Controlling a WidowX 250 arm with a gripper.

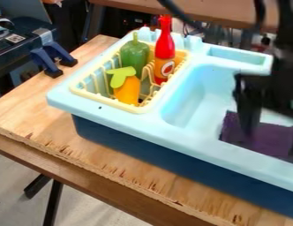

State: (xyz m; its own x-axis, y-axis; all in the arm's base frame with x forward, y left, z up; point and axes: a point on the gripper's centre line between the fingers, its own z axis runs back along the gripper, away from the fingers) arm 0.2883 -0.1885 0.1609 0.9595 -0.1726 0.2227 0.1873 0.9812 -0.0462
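One purple cloth (232,131) by the tool (250,127) in the sink (187,97)

A pale yellow dish rack (104,101) is filled with an upright red toy ketchup bottle (165,47), a green toy pepper (134,56) and an orange toy carrot (128,91) topped with light green. Two blue clamps (45,62) are fixed at the wooden counter's (31,110) edge. Black legs (53,203) are seen beneath.

We see smooth, softly shiny plastic in the pale blue toy sink (190,142), glossy plastic in the red bottle (165,46), matt, soft-looking purple cloth (234,131), and wood, rough and splintered along its edge, in the tabletop (31,110).
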